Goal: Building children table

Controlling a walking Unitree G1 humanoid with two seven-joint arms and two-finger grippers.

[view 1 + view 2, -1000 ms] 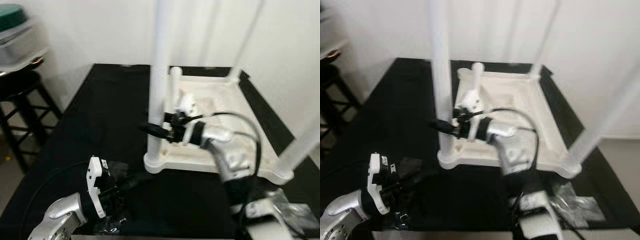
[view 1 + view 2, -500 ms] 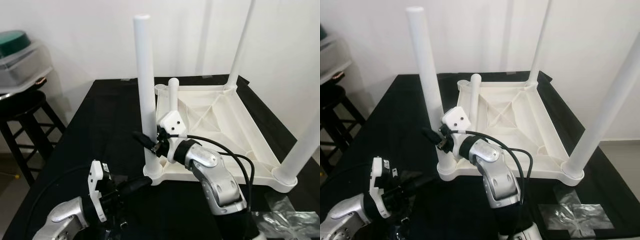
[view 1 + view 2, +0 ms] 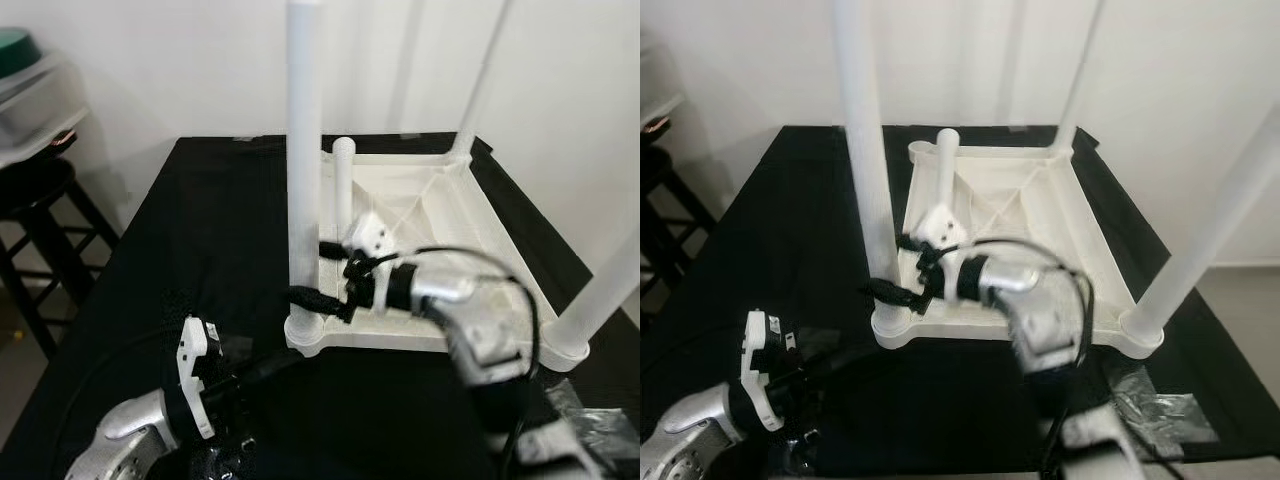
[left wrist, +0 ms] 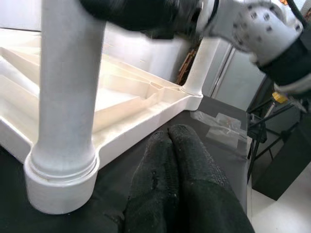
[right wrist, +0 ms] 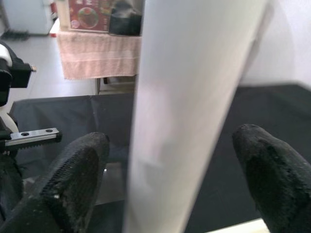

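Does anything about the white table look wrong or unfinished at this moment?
Yes. The upside-down table has tall legs at three corners, but at the far left corner no leg is fitted, unlike the near left corner, whose leg the open right gripper straddles.

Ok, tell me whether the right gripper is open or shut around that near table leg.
Open. The right gripper has a finger on each side of the near leg, with gaps showing between them.
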